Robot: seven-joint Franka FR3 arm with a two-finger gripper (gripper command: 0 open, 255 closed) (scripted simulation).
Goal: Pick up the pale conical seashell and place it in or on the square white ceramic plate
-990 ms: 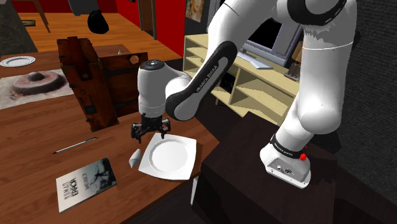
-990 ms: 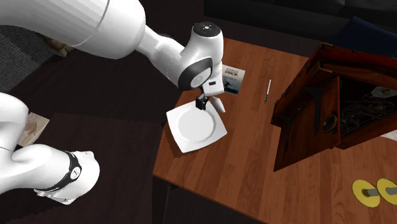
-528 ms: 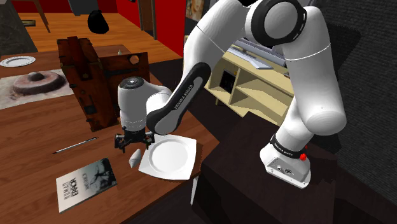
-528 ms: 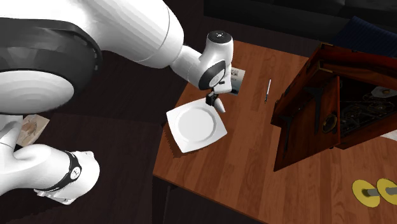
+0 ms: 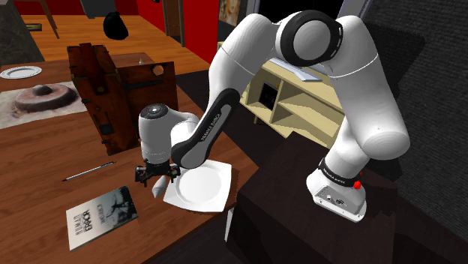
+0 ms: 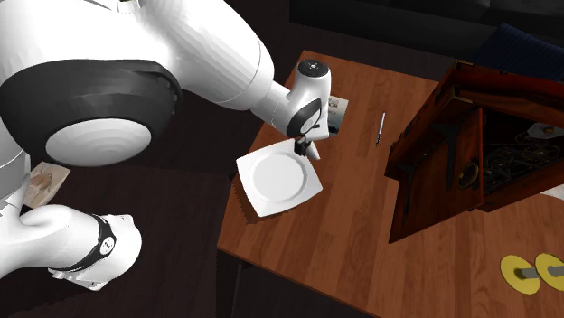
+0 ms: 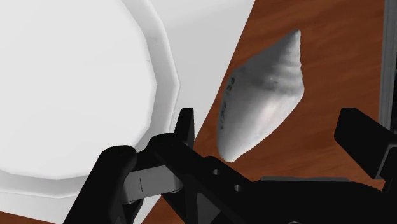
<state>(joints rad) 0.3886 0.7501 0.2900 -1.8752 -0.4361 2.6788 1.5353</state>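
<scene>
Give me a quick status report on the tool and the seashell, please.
Tool open, straddling the seashell, not touching it. Seashell lies on the table beside the square white plate. Nothing in the way.

Colours noted: seashell [image 7: 261, 95] is pale grey-white with faint spiral ridging toward the tip. The plate [image 7: 76, 89] is plain white and the tabletop [image 7: 331, 70] shows reddish-brown wood grain. The gripper [image 5: 156, 176] is mostly black; the arm [image 5: 202, 131] is white with dark joints. The book [image 5: 101, 217] has a grey cover with dark lettering. The chest [image 5: 120, 90] is dark red-brown.
</scene>
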